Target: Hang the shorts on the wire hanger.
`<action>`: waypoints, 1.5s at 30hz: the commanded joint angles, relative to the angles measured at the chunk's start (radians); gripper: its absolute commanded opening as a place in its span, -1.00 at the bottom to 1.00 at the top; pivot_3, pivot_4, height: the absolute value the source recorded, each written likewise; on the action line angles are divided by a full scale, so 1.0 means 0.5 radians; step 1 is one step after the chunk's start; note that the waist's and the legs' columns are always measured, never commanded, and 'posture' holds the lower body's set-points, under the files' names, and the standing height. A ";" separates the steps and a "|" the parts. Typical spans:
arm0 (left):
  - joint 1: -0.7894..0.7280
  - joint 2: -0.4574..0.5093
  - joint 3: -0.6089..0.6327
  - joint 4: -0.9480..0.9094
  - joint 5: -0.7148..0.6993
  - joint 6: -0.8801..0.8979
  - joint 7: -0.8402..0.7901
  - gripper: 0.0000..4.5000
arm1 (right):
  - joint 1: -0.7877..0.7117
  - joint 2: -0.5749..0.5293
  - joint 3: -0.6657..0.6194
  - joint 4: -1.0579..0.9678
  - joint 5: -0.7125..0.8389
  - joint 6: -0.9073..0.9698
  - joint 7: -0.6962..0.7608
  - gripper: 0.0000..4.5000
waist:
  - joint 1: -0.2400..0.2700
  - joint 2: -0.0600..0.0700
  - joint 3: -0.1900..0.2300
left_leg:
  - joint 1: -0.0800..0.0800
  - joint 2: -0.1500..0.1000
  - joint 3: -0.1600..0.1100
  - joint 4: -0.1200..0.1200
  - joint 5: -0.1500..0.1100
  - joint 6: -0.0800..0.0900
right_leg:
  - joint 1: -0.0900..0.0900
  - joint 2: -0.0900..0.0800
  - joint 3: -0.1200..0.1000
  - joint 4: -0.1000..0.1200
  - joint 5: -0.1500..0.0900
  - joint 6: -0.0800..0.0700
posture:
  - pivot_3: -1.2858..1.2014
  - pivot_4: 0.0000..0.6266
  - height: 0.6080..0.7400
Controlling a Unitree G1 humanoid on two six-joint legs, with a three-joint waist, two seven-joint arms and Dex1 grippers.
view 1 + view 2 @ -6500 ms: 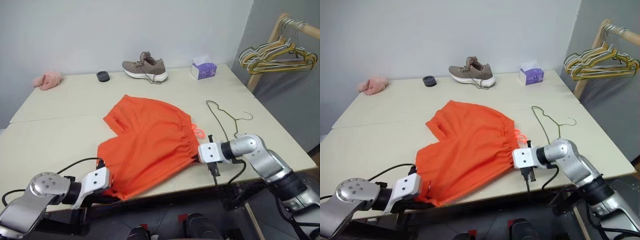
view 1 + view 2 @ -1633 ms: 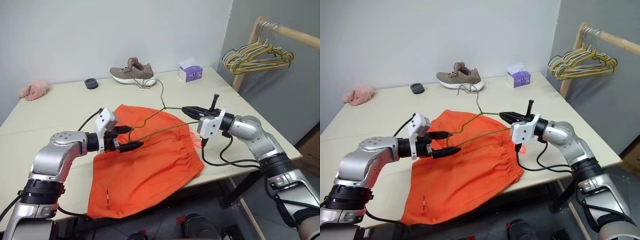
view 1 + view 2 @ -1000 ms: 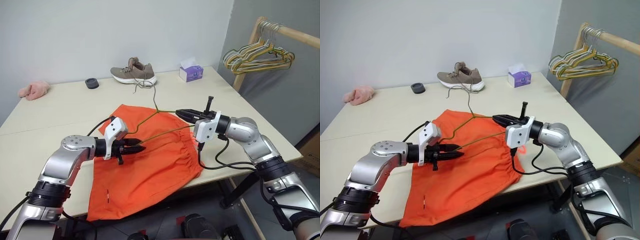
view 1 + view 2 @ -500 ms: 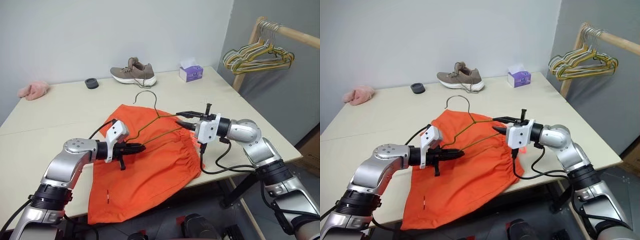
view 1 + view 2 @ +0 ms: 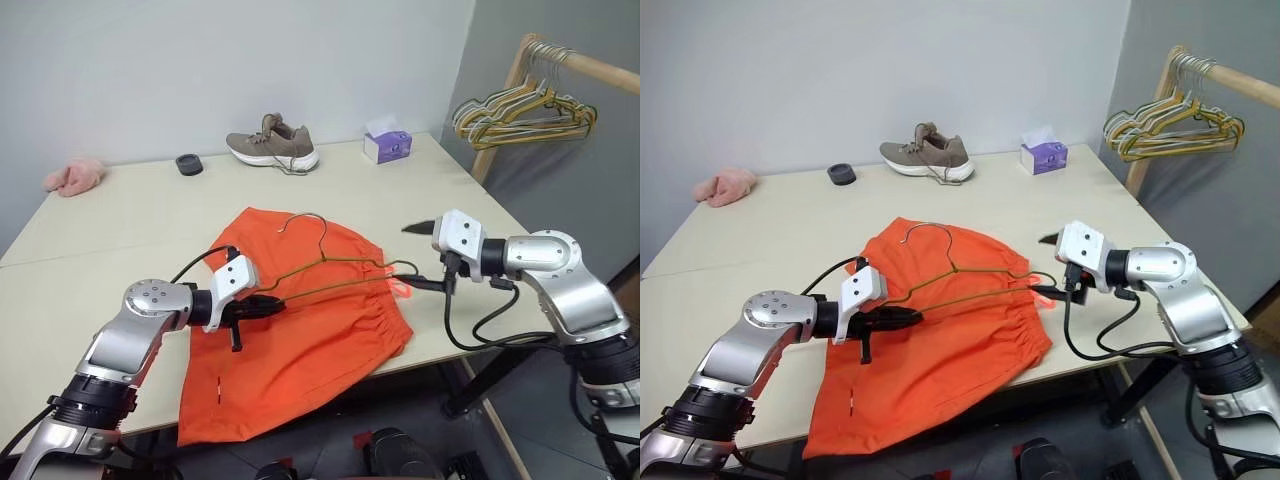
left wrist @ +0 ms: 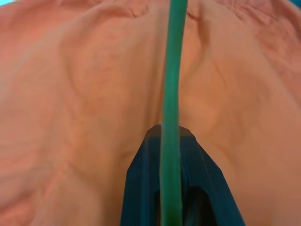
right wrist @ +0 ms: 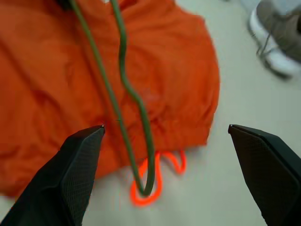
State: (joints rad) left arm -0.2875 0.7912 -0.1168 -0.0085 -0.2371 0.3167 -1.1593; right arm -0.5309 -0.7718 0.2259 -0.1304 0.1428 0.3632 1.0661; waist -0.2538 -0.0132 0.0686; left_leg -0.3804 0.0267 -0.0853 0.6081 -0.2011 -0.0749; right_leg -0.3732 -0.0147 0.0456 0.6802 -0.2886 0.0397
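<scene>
The left gripper (image 5: pixel 268 306) is clamped on one end of the wire hanger (image 5: pixel 330 270), holding it over the orange shorts (image 5: pixel 300 330) spread on the table (image 5: pixel 120 220). To the right, the right gripper (image 5: pixel 420 255) stands wide open just past the hanger's other end, holding nothing.

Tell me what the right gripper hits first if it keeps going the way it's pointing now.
Most likely the near end of the wire hanger, which lies between the open right gripper's jaws, then the shorts and their drawstring under it. Depth is hard to judge.
</scene>
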 commanded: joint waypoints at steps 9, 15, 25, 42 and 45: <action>-0.020 0.058 -0.007 -0.141 0.053 -0.073 -0.062 -1.00 | -0.168 0.003 0.313 -0.048 -0.146 0.112 0.293 0.99 | -0.051 -0.002 0.001 | 0.000 0.000 0.001 -0.001 0.000 0.000 | -0.001 0.000 0.000 0.000 0.006 0.010 | -0.15 -0.99 1.00; 0.020 0.071 -0.010 -0.220 0.070 -0.061 -0.048 -1.00 | -0.241 0.060 0.457 -0.065 -0.194 0.202 0.375 0.29 | -0.044 -0.003 0.002 | -0.001 0.001 0.000 -0.001 0.000 0.000 | -0.001 0.000 -0.001 0.000 0.006 0.010 | -0.14 -1.00 1.00; 0.097 0.072 0.004 -0.276 0.098 -0.077 -0.001 -1.00 | -0.261 0.140 0.507 -0.055 -0.234 0.237 0.365 -0.99 | -0.038 -0.003 0.002 | -0.001 0.001 -0.001 -0.001 0.000 0.000 | -0.001 0.000 -0.002 0.000 0.006 0.011 | -0.12 -1.00 1.00; 0.132 -0.011 0.181 -0.240 -0.141 0.084 0.087 0.24 | -0.195 0.086 0.423 -0.062 -0.205 0.292 0.353 -1.00 | -0.030 -0.004 0.002 | -0.001 0.001 -0.002 -0.001 0.000 0.000 | -0.001 0.000 -0.002 0.000 0.006 0.011 | -0.13 -1.00 1.00; 0.171 -0.028 0.307 -0.247 -0.266 0.186 0.133 0.24 | -0.147 0.031 0.356 -0.046 -0.184 0.309 0.340 -1.00 | -0.029 -0.004 0.002 | -0.001 0.001 -0.001 -0.001 0.000 0.000 | -0.001 0.000 -0.002 0.000 0.006 0.011 | -0.13 -1.00 1.00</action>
State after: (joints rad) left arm -0.1983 0.7795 -0.0244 -0.1150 -0.3253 0.3896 -1.1123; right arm -0.5986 -0.7401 0.4557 -0.1342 0.0327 0.5148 1.2391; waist -0.2682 -0.0151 0.0695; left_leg -0.3812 0.0270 -0.0860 0.6076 -0.2013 -0.0752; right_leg -0.3737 -0.0147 0.0444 0.6802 -0.2857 0.0450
